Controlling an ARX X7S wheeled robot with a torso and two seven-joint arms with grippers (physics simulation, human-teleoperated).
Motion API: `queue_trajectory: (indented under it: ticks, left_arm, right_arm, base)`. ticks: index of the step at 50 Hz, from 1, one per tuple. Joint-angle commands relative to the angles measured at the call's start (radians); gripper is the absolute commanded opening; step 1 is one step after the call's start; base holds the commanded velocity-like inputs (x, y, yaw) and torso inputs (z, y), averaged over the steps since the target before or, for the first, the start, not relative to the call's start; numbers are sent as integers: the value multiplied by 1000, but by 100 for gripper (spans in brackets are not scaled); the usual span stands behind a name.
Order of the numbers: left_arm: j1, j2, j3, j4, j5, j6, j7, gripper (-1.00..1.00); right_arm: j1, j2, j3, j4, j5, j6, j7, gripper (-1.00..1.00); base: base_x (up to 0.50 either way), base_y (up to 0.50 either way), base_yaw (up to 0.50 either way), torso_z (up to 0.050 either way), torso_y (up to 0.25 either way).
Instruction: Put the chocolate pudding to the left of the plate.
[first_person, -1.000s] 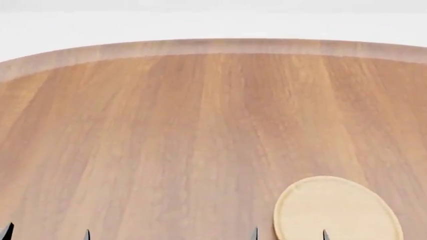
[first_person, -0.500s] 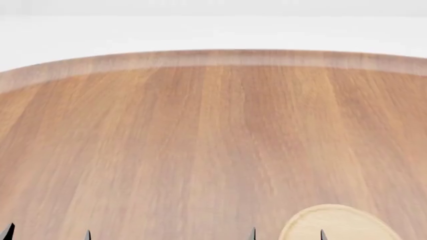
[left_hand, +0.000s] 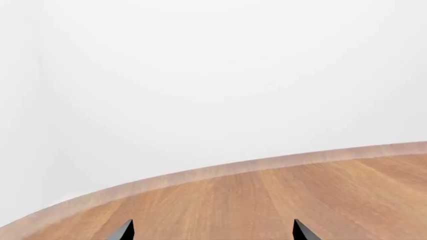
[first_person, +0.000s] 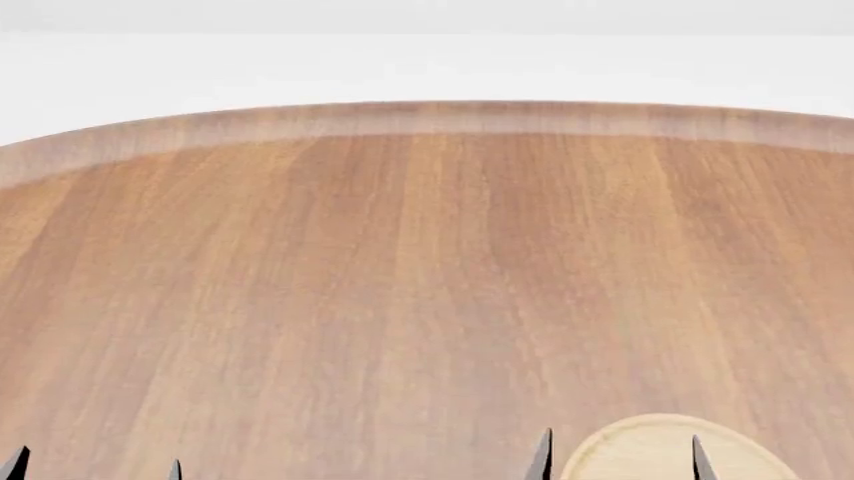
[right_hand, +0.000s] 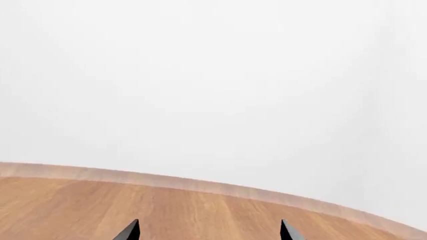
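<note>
The plate (first_person: 654, 452) is a flat light-wood disc, cut off by the bottom edge of the head view at the right. The chocolate pudding is out of view in every frame. My right gripper (first_person: 619, 460) shows only as two dark fingertips (first_person: 541, 458) wide apart, straddling the plate's near part; it is open and empty (right_hand: 208, 231). My left gripper (first_person: 94, 468) shows as two dark tips at the bottom left, wide apart, open and empty, over bare wood (left_hand: 212, 231).
The round wooden table (first_person: 400, 280) fills the head view, its far curved rim (first_person: 427, 118) against a white background. Both wrist views show only table wood, its rim (left_hand: 220, 170) and white walls.
The head view tilted up, so the plate slid toward the bottom edge. Since half a second ago the right fingertips have risen higher and shifted slightly right in the view.
</note>
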Motion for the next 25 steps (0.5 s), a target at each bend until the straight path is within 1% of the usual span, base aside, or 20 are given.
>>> queue_trajectory:
  ticks: [1,2,3,4,5,6,7,8,9,10,13,14,15,16,18,20,21,22,25]
  left_arm:
    - [-10,-2,6,-13,-2,-1,-6,100]
    - [-15,0,9,-23,-2,-1,-4,100]
    - [-15,-1,9,-22,-1,-3,-5,100]
    - [-14,-4,6,-13,-5,-8,-5,100]
    - [-14,-5,3,-10,-7,-11,-6,100]
    - [-17,-5,0,-12,-11,-12,-7,100]
    - [-19,-5,0,-14,-10,-14,-9,100]
    - [-19,-3,3,-15,-6,-16,-11,100]
    - [-18,-2,6,-14,-2,-16,-13,100]
    - [-16,-3,11,-11,5,-18,-15,100]
    - [-16,-6,10,-4,3,-25,-15,100]
    - [-20,-6,6,-5,-2,-29,-15,100]
    - [-21,-7,5,-5,-4,-30,-15,100]
    - [-23,-6,5,-6,-5,-32,-16,100]
    - [-21,-7,6,-4,-3,-33,-18,100]
    - [-20,-7,9,-3,1,-33,-20,100]
    - [-20,-7,11,-3,0,-33,-19,100]
    - [-20,-7,11,-3,0,-33,-20,100]
    - [-24,-8,13,-10,0,-32,-20,100]
  right_arm:
    - [67,162,176,-316,65,289,-81,100]
    - [113,217,254,-397,194,368,-153,100]
    - [128,234,275,-417,234,394,-176,100]
    - [171,305,285,-447,276,441,-241,100]
    - [188,341,319,-459,394,455,-323,100]
    - [247,388,382,-468,544,584,-368,100]
    - [290,408,401,-470,660,639,-359,100]
    - [363,480,390,-465,710,698,-403,100]
    - [389,516,367,-463,701,705,-431,100]
    - [450,582,347,-443,731,735,-498,100]
    - [503,626,353,-398,769,743,-562,100]
    - [558,681,328,-365,799,804,-598,100]
    - [551,694,335,-362,795,781,-628,100]
    - [496,728,358,-350,765,705,-711,100]
    - [416,773,358,-341,701,632,-788,100]
    - [293,830,369,-338,635,561,-873,100]
    - [208,861,384,-342,568,505,-912,100]
    - [134,873,415,-343,517,456,-937,100]
    - [-38,875,575,-366,506,421,-1051,100]
  base:
    - [0,0,0,0,0]
    - [0,0,0,0,0]
    - [0,0,0,0,0]
    - [0,0,0,0,0]
    - [0,0,0,0,0]
    - [0,0,0,0,0]
    - [0,0,0,0,0]
    - [0,0,0,0,0]
    - [0,0,0,0,0]
    - [0,0,0,0,0]
    - [0,0,0,0,0]
    - [0,0,0,0,0]
    - [0,0,0,0,0]
    - [0,0,0,0,0]
    - [0,0,0,0,0]
    - [0,0,0,0,0]
    - [0,0,0,0,0]
    - [0,0,0,0,0]
    - [0,0,0,0,0]
